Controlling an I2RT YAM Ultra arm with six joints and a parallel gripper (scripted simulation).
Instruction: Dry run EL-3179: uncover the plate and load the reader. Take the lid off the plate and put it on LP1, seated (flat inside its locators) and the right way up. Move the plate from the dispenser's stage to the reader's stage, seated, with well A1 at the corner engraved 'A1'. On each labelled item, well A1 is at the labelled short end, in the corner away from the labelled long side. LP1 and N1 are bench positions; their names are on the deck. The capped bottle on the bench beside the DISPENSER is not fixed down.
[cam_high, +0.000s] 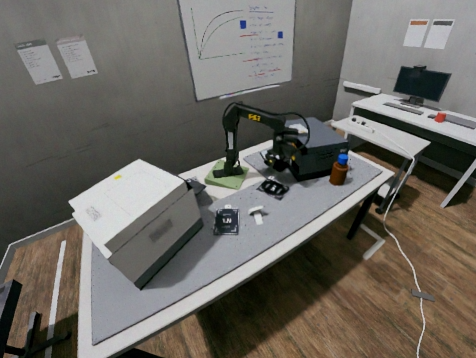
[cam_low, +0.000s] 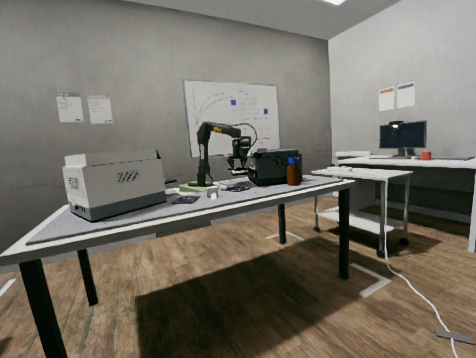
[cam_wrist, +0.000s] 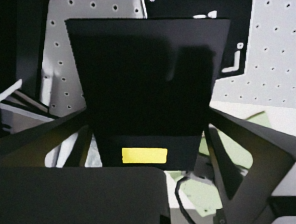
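Note:
My gripper (cam_high: 276, 161) (cam_low: 236, 167) (cam_wrist: 148, 112) hangs beside the left end of the dark dispenser (cam_high: 320, 145) (cam_low: 272, 167), a little above the bench. It is shut on the lid (cam_wrist: 145, 75), a dark flat rectangle with a yellow label (cam_wrist: 144, 155) at its near end, held level between wide-set fingers. The black LP1 nest (cam_high: 273, 187) lies on the mat just in front of and below the gripper; its white locator marks (cam_wrist: 234, 64) show past the lid's edge. The plate on the dispenser's stage is hidden behind the gripper. The white reader (cam_high: 135, 215) (cam_low: 115, 182) stands at the left.
A brown bottle (cam_high: 339, 171) (cam_low: 293, 172) with a blue cap stands by the dispenser's front right. The N1 nest (cam_high: 226, 221) and a small white piece (cam_high: 256, 212) lie mid-bench. The arm's green base plate (cam_high: 226, 176) is behind them.

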